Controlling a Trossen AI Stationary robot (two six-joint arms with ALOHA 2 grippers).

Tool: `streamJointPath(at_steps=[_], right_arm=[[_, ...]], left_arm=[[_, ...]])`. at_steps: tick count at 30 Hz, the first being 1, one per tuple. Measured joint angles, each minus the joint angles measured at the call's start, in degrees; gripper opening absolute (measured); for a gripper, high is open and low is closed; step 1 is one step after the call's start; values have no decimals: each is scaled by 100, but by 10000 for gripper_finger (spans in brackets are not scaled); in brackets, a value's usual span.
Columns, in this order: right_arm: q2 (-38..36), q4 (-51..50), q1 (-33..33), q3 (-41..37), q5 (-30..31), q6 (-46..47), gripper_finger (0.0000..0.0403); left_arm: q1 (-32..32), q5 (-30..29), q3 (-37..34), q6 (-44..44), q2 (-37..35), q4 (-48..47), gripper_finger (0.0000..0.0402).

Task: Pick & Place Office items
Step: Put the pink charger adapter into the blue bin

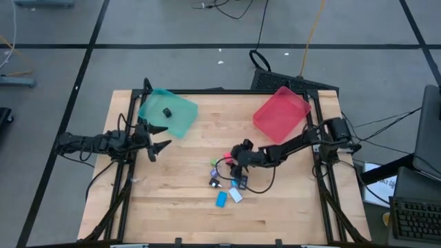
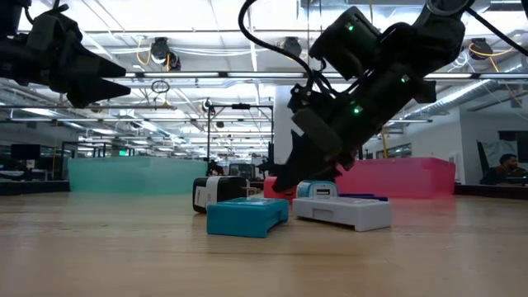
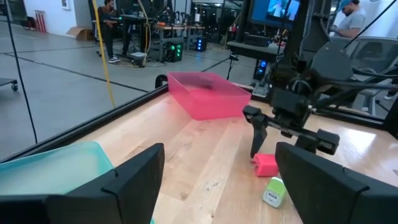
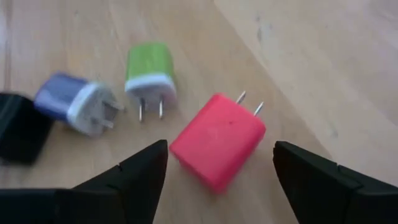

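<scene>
Red plug charger (image 4: 217,148), lying flat on the tabletop (image 1: 172,200) beside green (image 4: 150,68) and purple (image 4: 71,101) chargers under the right gripper (image 4: 221,168), fingers spread and empty: seemingly light, rigid, smooth-sided; best pinched across flat faces, avoiding prongs.

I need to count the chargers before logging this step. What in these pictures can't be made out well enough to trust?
- Pile of chargers, high view: pieces too small, partly under the right gripper; no sure count.
- Black piece in the teal tray: too small to identify.
- Low view: blue charger and white charger screen those behind.
- Right wrist view: black block cut by the edge; red charger between open fingers.
- Left gripper: open, empty.
</scene>
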Motion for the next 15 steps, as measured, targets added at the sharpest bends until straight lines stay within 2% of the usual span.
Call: streamJointPath(at_steps=[7,15], right_arm=[[0,-35,-117,5,297,9,230],[0,-39,-295,5,289,-10,157]], left_arm=[[0,0,0,0,0,0,305],[0,0,2,-7,0,1,319]])
